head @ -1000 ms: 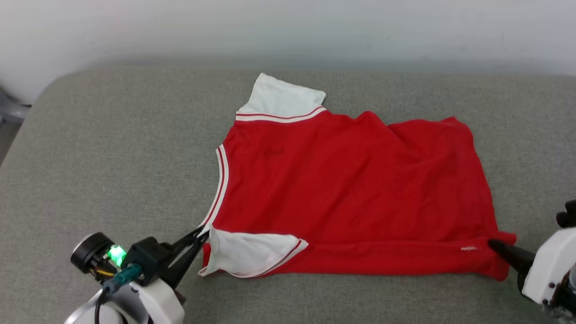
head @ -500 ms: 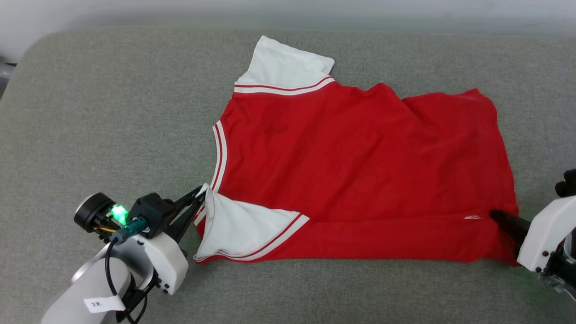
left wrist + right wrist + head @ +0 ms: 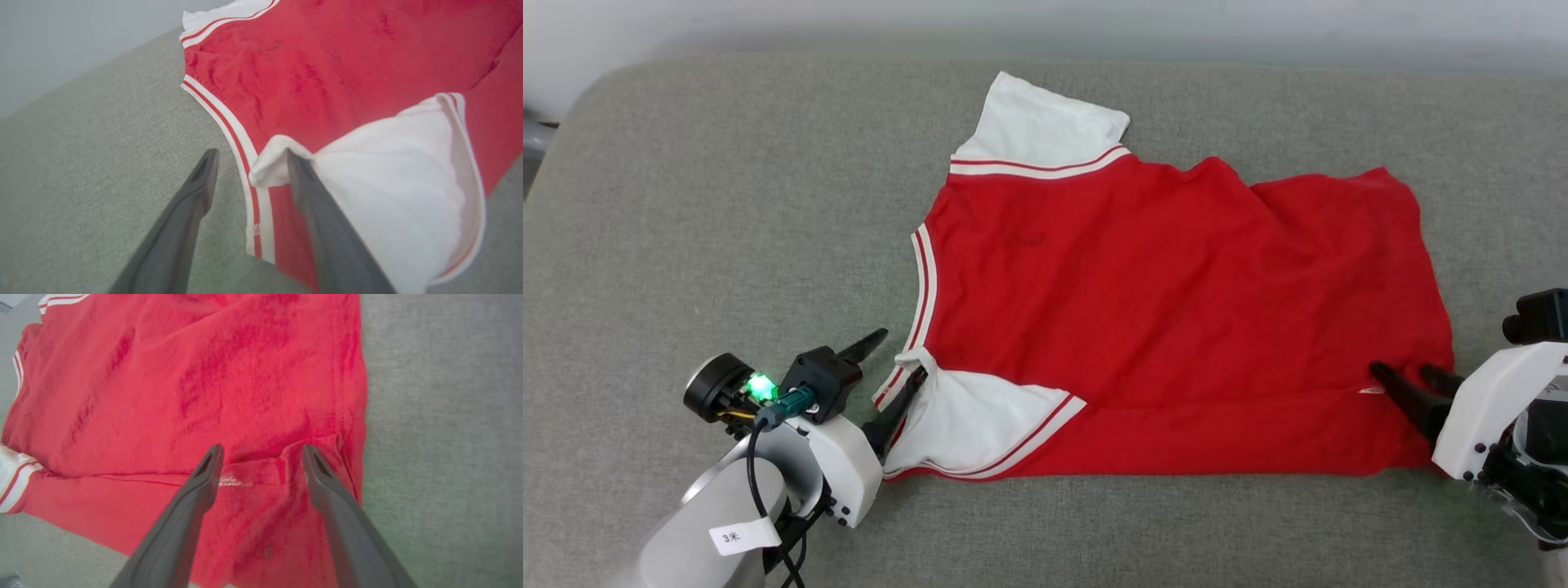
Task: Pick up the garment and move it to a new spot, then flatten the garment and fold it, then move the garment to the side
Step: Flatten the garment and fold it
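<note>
The garment (image 3: 1176, 310) lies spread on the grey surface, plain red side up, neckline to the left and hem to the right. Its near long edge is folded over, with the near white sleeve (image 3: 980, 429) lying on the red body (image 3: 327, 69). The far white sleeve (image 3: 1037, 126) points away. My left gripper (image 3: 897, 358) is open at the striped neckline corner, one finger on the bare cushion, the other against the sleeve's bunched tip (image 3: 269, 163). My right gripper (image 3: 1405, 377) is open over the hem corner (image 3: 318, 457), holding nothing. A small white print mark shows near the hem.
The grey fabric cushion (image 3: 727, 229) runs wide on every side of the shirt. Its rounded left corner (image 3: 580, 106) and far edge meet a pale wall (image 3: 1045, 20). Bare cushion lies to the left and along the front.
Both grippers have opened and let go of the garment's near corners. The folded near edge now rests flat on the shirt. The camera shifted slightly.
</note>
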Controlling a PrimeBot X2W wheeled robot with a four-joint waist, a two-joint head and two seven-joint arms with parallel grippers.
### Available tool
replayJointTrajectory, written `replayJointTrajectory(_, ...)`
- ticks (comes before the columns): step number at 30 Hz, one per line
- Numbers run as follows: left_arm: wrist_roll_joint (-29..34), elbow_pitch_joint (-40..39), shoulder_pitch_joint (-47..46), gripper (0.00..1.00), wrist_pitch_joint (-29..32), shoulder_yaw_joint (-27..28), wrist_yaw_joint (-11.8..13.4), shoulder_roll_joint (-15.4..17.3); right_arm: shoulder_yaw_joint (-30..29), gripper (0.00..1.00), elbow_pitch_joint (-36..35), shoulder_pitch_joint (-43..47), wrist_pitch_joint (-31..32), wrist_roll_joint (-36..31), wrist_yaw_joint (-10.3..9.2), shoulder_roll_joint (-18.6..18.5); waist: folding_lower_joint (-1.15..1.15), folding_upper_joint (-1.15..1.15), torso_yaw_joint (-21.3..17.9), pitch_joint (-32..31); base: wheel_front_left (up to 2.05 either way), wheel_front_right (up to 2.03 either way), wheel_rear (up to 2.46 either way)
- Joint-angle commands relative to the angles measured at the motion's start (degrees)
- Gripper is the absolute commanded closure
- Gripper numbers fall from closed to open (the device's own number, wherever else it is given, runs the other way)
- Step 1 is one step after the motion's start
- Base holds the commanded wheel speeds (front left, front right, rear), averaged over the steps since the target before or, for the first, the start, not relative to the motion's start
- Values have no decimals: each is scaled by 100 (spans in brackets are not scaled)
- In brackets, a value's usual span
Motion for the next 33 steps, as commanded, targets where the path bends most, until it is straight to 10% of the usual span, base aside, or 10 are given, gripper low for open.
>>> replayJointTrajectory(1,-30,72,-33,0,-72,53,46,-24,28,0,-37,-50,-109,83,-5,-27,0,0,-7,-169,0,0,0)
replayJointTrajectory(20,-658,-1004,1176,0,222,685,1550,-207,126,0,-1403,1228,-521,-447,-5,-172,0,0,-41,-1055,0,0,0)
replayJointTrajectory(33,-911,-2673,1981,0,2161,427,2286,369,-363,0,-2025,1576,75,-1006,-5,303,0,0,-169,-666,0,0,0)
